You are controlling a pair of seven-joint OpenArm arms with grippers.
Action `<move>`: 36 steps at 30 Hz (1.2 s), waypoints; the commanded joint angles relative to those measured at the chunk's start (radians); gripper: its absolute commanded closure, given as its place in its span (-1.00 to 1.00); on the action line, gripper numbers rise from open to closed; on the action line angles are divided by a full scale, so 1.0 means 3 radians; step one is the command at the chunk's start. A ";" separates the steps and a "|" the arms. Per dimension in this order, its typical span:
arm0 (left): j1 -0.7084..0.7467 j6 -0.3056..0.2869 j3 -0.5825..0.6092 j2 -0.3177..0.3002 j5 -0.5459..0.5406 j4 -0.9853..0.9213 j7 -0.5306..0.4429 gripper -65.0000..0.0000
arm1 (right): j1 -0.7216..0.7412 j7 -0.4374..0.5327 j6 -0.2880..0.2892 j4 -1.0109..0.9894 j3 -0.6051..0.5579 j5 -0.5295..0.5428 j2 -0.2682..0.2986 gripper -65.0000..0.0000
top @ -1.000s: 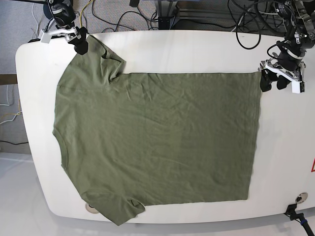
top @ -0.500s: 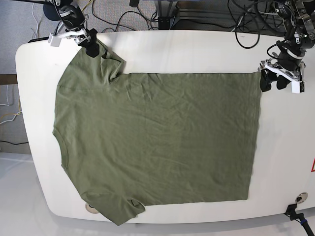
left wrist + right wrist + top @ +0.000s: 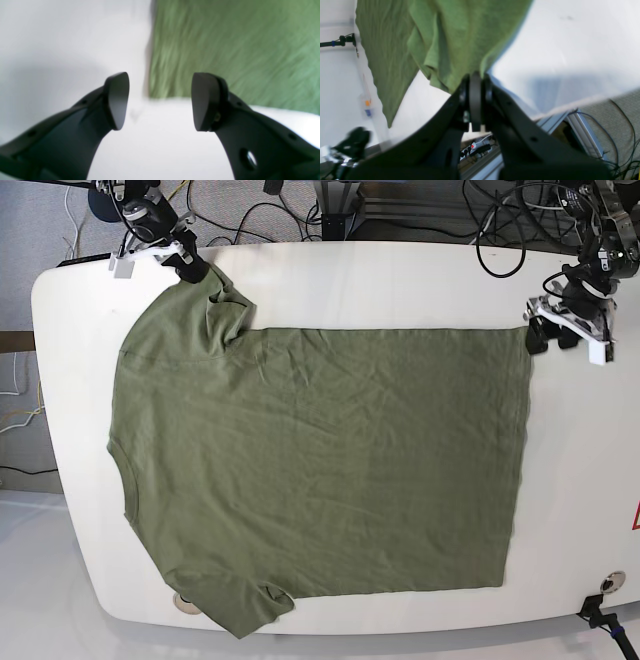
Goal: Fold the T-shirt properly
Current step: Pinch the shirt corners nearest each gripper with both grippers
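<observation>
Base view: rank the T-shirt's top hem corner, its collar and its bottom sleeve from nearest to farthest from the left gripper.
From the left gripper, at the table's upper right:
1. T-shirt top hem corner, right beside it.
2. Bottom sleeve, far across at lower left.
3. Collar, at the far left edge; close to the sleeve in distance, so that order is loose.

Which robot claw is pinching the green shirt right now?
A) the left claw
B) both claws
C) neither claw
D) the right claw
D: the right claw is shut on the sleeve edge of the olive-green cotton T-shirt, while the left claw stands open over the white table beside the shirt's corner.
</observation>
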 commanded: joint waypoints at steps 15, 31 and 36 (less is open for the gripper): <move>-0.0351 -0.0027 0.0309 -0.0043 -0.0036 -0.0654 0.0195 -0.30 | -0.0012 -0.0002 0.0022 0.0047 0.0018 0.0021 0.0031 1.00; -0.0443 -0.0027 0.0391 -0.0028 -0.0031 -0.0654 0.0184 0.40 | -0.0012 -0.0007 0.0022 0.0047 0.0018 0.0021 0.0046 1.00; -0.0448 -0.0027 0.0391 -0.0028 -0.0031 -0.0654 0.0179 1.00 | -0.0012 -0.0007 0.0028 0.0047 0.0018 0.0021 0.0046 1.00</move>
